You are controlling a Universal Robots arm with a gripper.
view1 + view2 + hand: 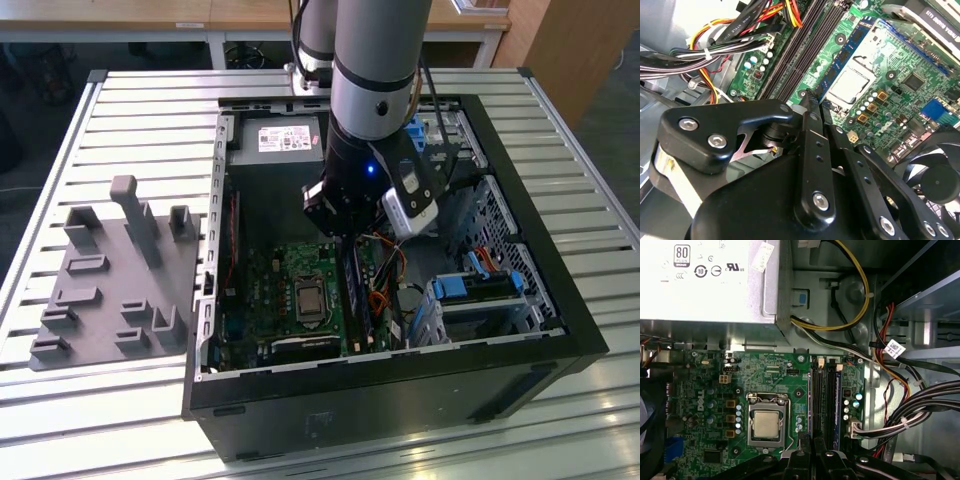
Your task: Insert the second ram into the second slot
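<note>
My gripper hangs inside the open computer case, low over the far end of the row of ram slots. In the second wrist view its black fingers stand closed on the end of a ram stick. The tip sits right at the end of this thin blue ram stick. That stick stands on edge between the dark slots and the processor socket. In the first wrist view the slots run out from the fingertips. A blue strip lines the row's far side.
Bundled cables lie beside the slots on the side away from the processor. The power supply sits at the back of the case, and blue drive brackets on the exterior view's right. A grey parts fixture lies on the slatted table.
</note>
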